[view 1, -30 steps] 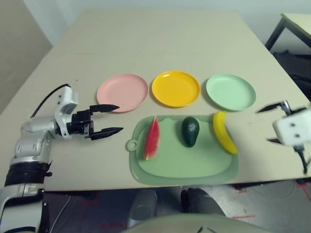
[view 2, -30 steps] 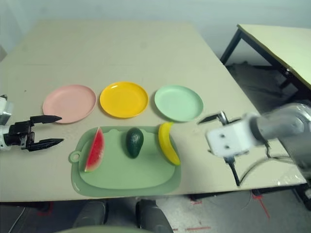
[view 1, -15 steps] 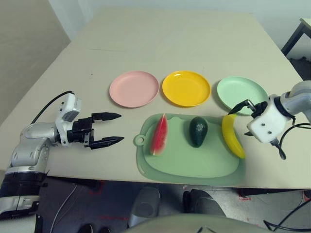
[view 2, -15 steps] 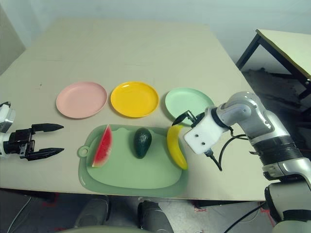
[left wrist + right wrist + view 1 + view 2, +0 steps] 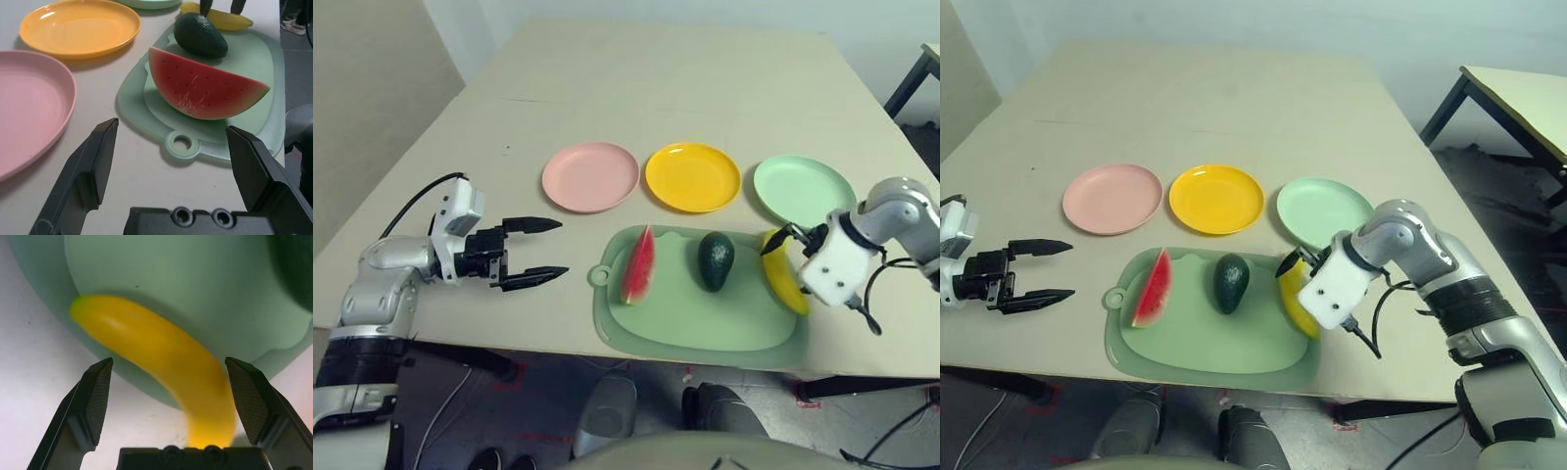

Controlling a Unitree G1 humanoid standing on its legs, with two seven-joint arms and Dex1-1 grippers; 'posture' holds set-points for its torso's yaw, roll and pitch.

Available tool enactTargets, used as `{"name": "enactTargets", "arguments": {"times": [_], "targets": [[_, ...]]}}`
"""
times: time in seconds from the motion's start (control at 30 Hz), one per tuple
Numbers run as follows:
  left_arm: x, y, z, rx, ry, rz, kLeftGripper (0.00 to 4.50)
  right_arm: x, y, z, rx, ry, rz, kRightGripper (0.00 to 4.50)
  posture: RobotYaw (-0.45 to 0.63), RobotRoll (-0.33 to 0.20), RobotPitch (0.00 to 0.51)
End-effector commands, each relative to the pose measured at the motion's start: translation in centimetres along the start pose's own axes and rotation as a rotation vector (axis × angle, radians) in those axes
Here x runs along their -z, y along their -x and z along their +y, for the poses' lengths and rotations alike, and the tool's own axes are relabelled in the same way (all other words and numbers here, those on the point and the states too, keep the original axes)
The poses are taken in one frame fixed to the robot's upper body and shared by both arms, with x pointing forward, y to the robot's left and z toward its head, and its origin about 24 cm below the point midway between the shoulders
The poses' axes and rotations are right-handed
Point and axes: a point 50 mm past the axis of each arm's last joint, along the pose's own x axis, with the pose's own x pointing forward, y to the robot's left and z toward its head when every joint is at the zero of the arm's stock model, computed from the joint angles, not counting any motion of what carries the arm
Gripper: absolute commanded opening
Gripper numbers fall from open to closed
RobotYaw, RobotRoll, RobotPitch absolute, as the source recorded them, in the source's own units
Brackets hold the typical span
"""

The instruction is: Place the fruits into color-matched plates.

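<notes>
Right wrist view: 2 fingers [image 5: 100,399] spread wide, empty, around the banana [image 5: 161,342], likely light, stiff, smooth; grip mid-curve.

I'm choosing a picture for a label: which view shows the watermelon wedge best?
The left wrist view: the watermelon wedge looks largest there, seeds visible. Both eye views show it smaller, from above, on the green mat.

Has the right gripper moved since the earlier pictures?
Yes. In the left eye view, the right gripper has come in from beyond the mat, well clear of the banana, and is now over the banana.
</notes>
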Motion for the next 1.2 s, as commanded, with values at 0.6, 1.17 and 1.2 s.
{"name": "enactTargets", "arguments": {"times": [0.6, 1.17, 1.2], "targets": [[-0.9, -0.9, 1.2, 0.006, -0.041, -0.011, 4.50, -3.0, 4.2, -2.9, 0.057, -0.108, -0.014, 1.67, 0.25, 0.000, 0.113], [-2.1, -5.4, 5.2, -0.400, -0.034, -0.014, 4.50, -0.8, 2.8, -18.3, 0.570, -0.200, 0.078, 1.67, 0.28, 0.000, 0.131], [-2.3, -5.8, 5.3, -0.416, -0.031, -0.027, 4.50, -0.8, 2.0, -18.5, 0.571, -0.219, 0.084, 1.67, 0.29, 0.000, 0.133]]}}
